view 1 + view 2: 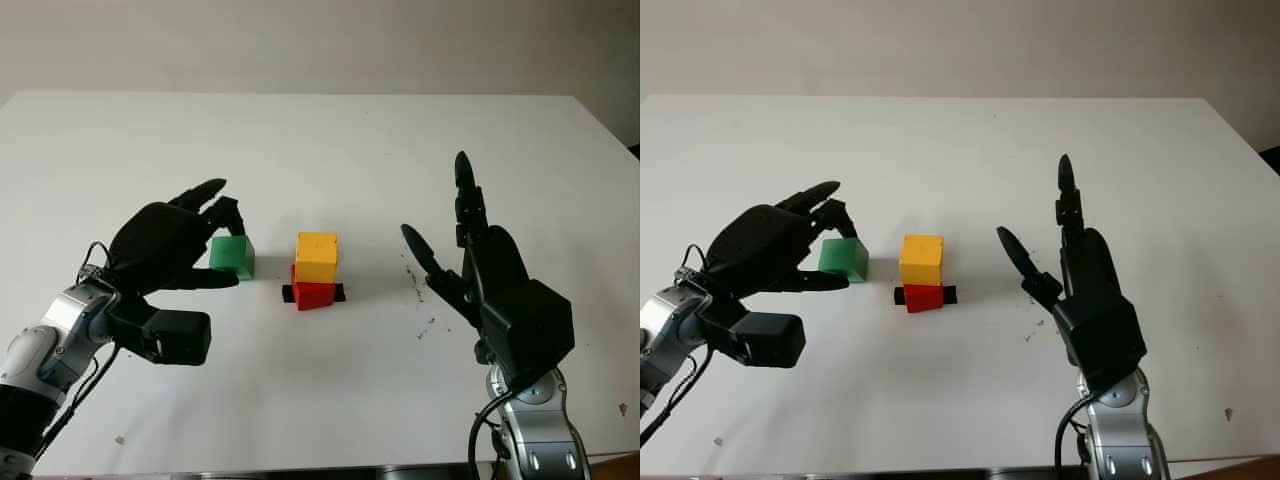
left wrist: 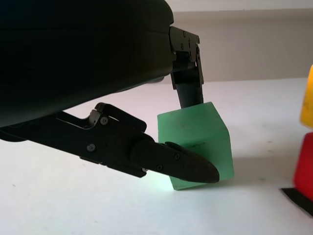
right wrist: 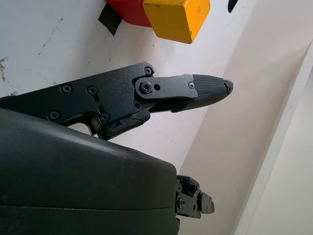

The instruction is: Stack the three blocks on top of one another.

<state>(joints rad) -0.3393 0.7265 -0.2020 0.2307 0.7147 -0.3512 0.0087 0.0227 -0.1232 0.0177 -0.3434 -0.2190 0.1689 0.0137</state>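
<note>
The green block sits on the white worktop, just left of the other two blocks and apart from them. The left hand is closed around it: in the left wrist view one of its fingers presses down on the block's far top edge while the thumb crosses its near face, and the block looks slightly tilted, though whether it has left the surface cannot be told. Beside it, the yellow block is stacked on the red block, set a little askew so that it overhangs the red one. The red block stands on a strip of black tape stuck to the worktop. To the right of this pair, well apart from it, the right hand is held up above the worktop, open and holding nothing, palm turned toward the stack. Small dark specks dot the worktop between the right hand and the stack.
</note>
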